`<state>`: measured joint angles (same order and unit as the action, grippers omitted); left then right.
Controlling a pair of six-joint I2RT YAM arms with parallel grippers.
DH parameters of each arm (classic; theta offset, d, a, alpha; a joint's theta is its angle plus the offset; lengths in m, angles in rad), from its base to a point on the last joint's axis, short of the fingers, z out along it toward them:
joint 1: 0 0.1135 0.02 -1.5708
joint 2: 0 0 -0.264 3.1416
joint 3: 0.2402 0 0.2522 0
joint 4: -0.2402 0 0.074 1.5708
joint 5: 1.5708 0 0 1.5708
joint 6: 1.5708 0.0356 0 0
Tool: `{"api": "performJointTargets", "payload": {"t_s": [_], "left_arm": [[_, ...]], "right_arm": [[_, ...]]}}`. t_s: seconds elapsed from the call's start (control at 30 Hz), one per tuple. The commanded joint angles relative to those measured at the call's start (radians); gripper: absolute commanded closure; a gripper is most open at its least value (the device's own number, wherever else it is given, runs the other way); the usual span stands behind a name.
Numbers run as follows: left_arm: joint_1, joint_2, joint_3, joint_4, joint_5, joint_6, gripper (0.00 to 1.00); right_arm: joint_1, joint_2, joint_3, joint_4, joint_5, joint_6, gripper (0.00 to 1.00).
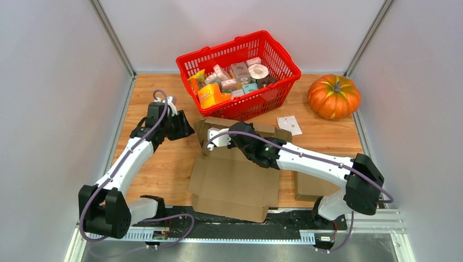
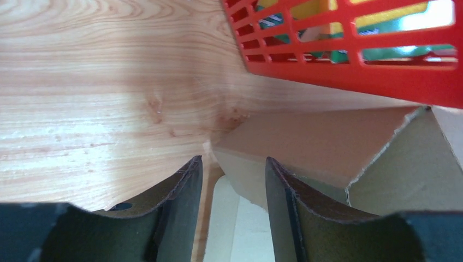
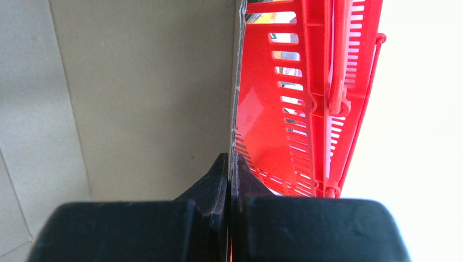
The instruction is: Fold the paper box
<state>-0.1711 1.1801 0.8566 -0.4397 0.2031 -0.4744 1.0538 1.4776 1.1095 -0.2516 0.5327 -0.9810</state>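
The cardboard box (image 1: 232,180) lay half-flat on the table (image 1: 158,164), just in front of the red basket (image 1: 273,54). The right gripper (image 3: 230,164) pinched its raised back flap (image 3: 153,93). The left gripper (image 2: 233,164) stood unclenched at a corner flap (image 2: 306,142). I thought it best to seat that corner deep between the fingers before squeezing.

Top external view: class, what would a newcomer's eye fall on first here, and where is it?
The red basket, packed with groceries, stands at the far end of the table, with an orange pumpkin to its right. In front of it lies the unfolded paper box, its far flap pinched by the right gripper.
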Motion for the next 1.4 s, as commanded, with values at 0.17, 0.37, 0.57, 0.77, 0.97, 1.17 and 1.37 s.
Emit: {"api": "performJointTargets", "payload": {"t_s": [0.17,0.37,0.57,0.77,0.97,1.17,1.37], "left_arm": [[-0.053,-0.154,-0.036,0.052,0.081,-0.036,0.48],[-0.053,-0.185,-0.083,0.07,0.151,-0.067,0.48],[-0.053,-0.185,-0.126,0.117,0.182,-0.079,0.5],[-0.054,-0.189,-0.139,0.125,0.177,-0.072,0.5],[-0.047,-0.232,-0.104,0.082,0.142,-0.006,0.34],[-0.039,-0.189,-0.047,-0.01,0.047,0.155,0.26],[-0.041,-0.076,-0.042,0.031,0.168,0.169,0.26]], "right_arm": [[-0.003,-0.003,0.075,-0.083,-0.065,0.094,0.88],[-0.012,-0.025,0.095,-0.126,-0.069,0.162,0.82],[-0.003,-0.042,0.096,-0.161,-0.037,0.183,0.71],[0.005,-0.079,0.096,-0.184,-0.046,0.212,0.84],[0.006,-0.048,0.067,-0.153,-0.027,0.182,1.0],[0.015,-0.057,0.014,-0.091,-0.039,0.151,1.0],[0.038,-0.013,0.018,-0.08,-0.036,0.165,1.0]]}}
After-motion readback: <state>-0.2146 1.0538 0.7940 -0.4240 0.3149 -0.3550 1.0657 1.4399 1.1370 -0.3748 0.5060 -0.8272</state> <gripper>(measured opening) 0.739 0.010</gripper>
